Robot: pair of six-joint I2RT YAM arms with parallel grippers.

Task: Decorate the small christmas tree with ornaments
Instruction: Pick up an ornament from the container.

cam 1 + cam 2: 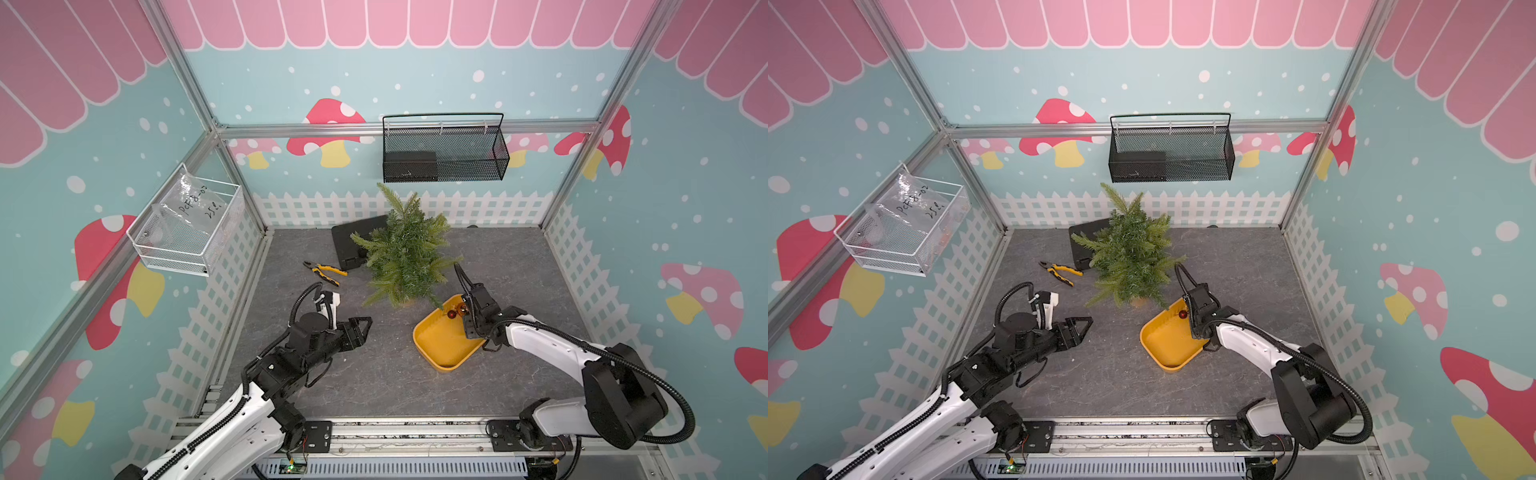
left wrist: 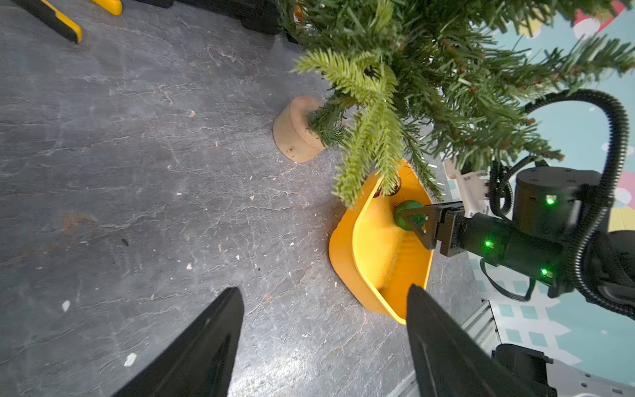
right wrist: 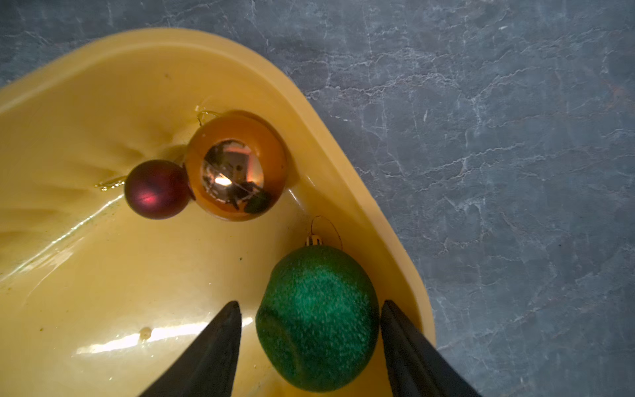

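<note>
Two fingers (image 3: pixel 213 350) of the right gripper (image 3: pixel 311 302) straddle the glittery green ball (image 3: pixel 318 316), unclamped; centre them, squeeze gently. Left gripper (image 2: pixel 324 292) hangs spread, empty.

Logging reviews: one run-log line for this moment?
right gripper: jaws open around green ball in yellow tray | left gripper: jaws open, empty | tree: bare

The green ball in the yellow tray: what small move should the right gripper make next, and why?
Probably close the right gripper on the green ball. Its jaws stand open on both sides of the ball, which lies in the yellow tray; a gap shows between the ball and one finger, so nothing is gripped yet.
</note>
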